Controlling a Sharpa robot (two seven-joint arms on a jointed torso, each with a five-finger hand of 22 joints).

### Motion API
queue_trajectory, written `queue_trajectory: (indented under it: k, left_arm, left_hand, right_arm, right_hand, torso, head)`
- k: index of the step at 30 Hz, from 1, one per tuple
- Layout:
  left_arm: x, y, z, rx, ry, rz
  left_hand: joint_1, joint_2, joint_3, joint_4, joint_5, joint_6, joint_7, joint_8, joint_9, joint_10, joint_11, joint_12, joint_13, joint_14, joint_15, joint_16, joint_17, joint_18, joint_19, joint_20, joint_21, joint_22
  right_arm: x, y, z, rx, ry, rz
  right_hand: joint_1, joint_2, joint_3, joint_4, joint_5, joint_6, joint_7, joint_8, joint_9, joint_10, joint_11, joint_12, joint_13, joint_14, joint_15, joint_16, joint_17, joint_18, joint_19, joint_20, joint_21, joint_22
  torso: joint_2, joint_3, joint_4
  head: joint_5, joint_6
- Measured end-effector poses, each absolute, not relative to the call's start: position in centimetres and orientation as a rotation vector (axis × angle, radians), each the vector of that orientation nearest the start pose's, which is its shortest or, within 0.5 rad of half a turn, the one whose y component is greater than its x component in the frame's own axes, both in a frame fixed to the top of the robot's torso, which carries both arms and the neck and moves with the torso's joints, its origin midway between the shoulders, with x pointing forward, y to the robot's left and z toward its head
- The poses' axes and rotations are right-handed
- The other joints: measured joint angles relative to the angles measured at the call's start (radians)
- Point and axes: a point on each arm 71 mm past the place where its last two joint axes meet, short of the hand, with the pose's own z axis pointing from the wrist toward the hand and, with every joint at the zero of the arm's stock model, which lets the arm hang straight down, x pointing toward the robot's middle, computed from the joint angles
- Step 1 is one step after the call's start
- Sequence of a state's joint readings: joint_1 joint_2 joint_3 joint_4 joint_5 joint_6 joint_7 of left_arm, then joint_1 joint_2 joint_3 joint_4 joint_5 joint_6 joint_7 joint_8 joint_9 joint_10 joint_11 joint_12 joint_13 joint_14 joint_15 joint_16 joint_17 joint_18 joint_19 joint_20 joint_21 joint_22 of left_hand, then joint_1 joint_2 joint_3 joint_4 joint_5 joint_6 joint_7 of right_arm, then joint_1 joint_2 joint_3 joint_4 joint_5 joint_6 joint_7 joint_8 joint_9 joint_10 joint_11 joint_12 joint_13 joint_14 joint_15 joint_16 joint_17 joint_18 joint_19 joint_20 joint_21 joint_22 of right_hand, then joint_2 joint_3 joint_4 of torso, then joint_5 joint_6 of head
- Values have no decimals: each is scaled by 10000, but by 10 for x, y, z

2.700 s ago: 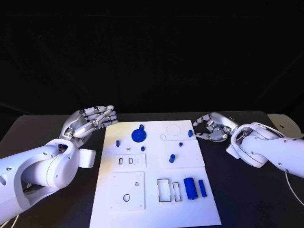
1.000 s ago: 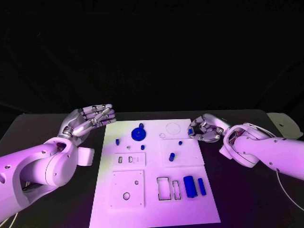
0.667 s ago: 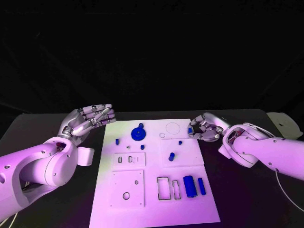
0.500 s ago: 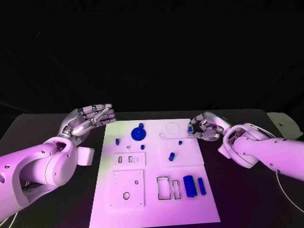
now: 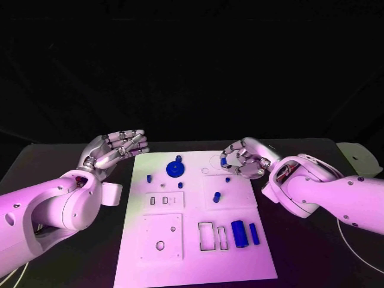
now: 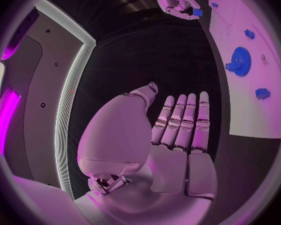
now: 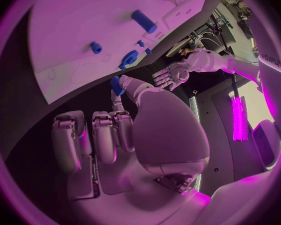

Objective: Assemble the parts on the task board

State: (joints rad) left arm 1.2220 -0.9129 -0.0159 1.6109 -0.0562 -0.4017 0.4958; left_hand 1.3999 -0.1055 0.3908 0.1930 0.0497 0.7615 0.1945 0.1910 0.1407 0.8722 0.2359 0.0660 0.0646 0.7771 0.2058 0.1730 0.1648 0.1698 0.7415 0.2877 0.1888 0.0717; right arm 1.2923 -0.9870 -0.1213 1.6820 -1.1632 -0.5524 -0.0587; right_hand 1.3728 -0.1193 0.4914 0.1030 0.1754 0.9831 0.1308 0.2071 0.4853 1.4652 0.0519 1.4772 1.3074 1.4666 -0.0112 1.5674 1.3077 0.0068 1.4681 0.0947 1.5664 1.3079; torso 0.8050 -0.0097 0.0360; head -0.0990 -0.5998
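Task board (image 5: 201,240) centre-bottom of frame, blue parts on it. Right hand (image 5: 242,157) over board's upper right corner, pinching small blue part (image 5: 224,161). Left hand (image 5: 116,148) at board's upper left, fingers apart, holding nothing.

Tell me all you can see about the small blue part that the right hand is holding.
The small blue part is a short, blocky piece, plastic by its look. The right hand pinches it at its fingertips, lifted over the far right area of the white task board. It touches nothing but the fingers. Its finer shape is too small to tell.
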Motion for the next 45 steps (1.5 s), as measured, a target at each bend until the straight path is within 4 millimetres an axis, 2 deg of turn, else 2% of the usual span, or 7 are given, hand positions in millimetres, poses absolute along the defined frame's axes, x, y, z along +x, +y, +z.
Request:
queue_trajectory:
  k: [6,10,17,27,37,45]
  left_arm:
    - [483,219,-146,-9881,12682,-15497]
    - [485,216,-148,-9900,12725,-15505]
    - [487,213,-150,-9915,12751,-15500]
    - [487,212,-150,-9926,12771,-15509]
    - [486,210,-150,-9916,12794,-15565]
    - [486,210,-150,-9915,12793,-15573]
  left_hand:
    - [0,0,0,0,0,0,0,0,0,0,0,0,0,0,0,0,0,0,0,0,0,0]
    - [0,0,0,0,0,39,39,0,0,0,0,0,0,0,0,0,0,0,0,0,0,1]
    - [-2,-2,0,0,0,38,39,0,0,0,0,0,0,0,0,0,1,-1,0,0,0,1]
    - [-42,-37,0,0,0,37,38,0,0,0,0,0,0,0,0,0,1,0,0,0,0,1]
    - [-80,0,0,0,0,37,37,0,1,0,0,0,0,0,0,0,2,-1,0,0,0,1]
    - [-80,0,-1,1,0,37,37,0,1,0,0,0,0,1,0,0,2,-1,0,0,0,2]
  right_arm:
    - [450,-178,-145,990,15382,8279]
    - [444,-148,-148,648,15580,8454]
    - [440,-115,-160,146,15832,8342]
    - [436,-90,-181,-321,16082,8162]
    - [432,-77,-199,-546,16296,8086]
    - [431,-73,-206,-728,16354,8003]
  right_hand:
    - [0,26,41,-38,-19,-36,3,0,0,0,0,-42,0,0,0,0,-1,0,0,0,0,-1]
    - [-26,52,71,-13,-38,-68,2,0,0,0,0,-42,0,0,0,0,-1,1,0,0,0,-1]
    - [-91,116,72,-13,-58,-118,14,0,0,0,0,-42,-1,0,1,0,-1,1,0,1,0,-2]
    - [-93,114,70,-13,-156,-182,44,0,1,0,1,-80,-1,0,1,0,-2,0,0,1,0,-3]
    - [-148,58,67,-12,-187,-210,50,3,4,0,1,-81,7,0,1,0,-3,0,0,2,0,-4]
    - [-148,57,66,-12,-193,-229,55,6,9,0,1,-80,7,0,1,0,-3,1,0,2,0,-5]
  torso:
    - [-91,-19,-2]
    - [-156,-31,15]
    - [-226,-66,49]
    - [-225,-72,34]
    - [-204,-49,35]
    - [-207,-54,43]
  head:
    - [160,-100]
    - [356,-185]
    - [616,-308]
    - [864,-383]
    - [951,-481]
    - [999,-568]
